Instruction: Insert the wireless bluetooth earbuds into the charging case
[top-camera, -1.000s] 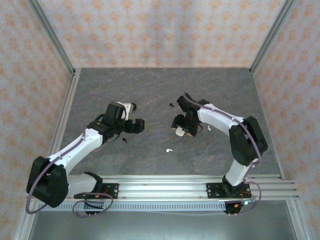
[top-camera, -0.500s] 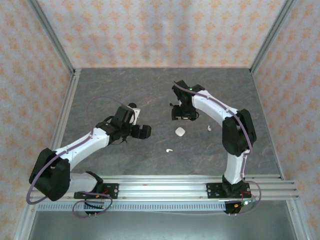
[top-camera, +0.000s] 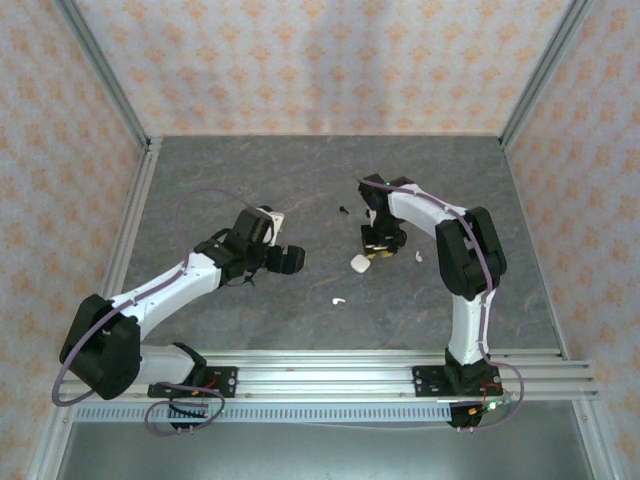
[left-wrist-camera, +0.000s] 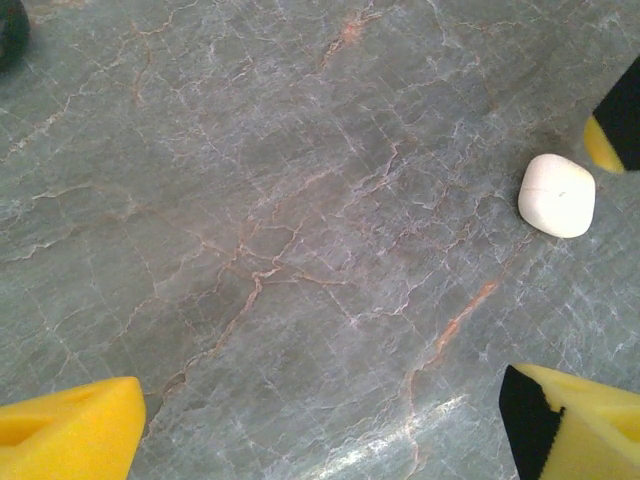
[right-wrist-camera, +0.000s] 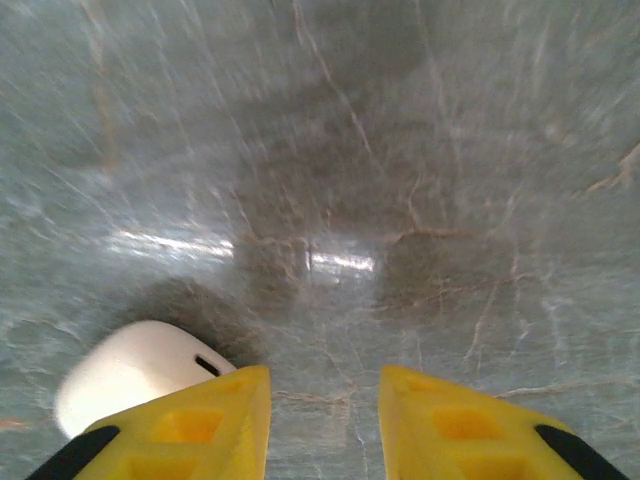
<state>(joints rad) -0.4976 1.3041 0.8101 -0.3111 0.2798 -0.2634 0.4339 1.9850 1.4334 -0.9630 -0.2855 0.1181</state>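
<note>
Two spread pincers, case loose on the table.
Top view: the left pincer (top-camera: 285, 260) and right pincer (top-camera: 378, 246) face each other over the table (top-camera: 250, 170); the case (top-camera: 359, 263) lies just beside the right one, a white bud (top-camera: 338, 299) near it, a black bud (top-camera: 343, 210) farther back. Left wrist: fingers (left-wrist-camera: 70, 435) wide apart, case (left-wrist-camera: 557, 195) ahead. Right wrist: fingers (right-wrist-camera: 190, 420) slightly parted, holding nothing, case (right-wrist-camera: 125, 378) beside one.

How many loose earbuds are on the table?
4: front white earbud mid-table, right white earbud beside the right arm, black earbud farther back, another black one beside the left gripper. Arms may hide others.
</note>
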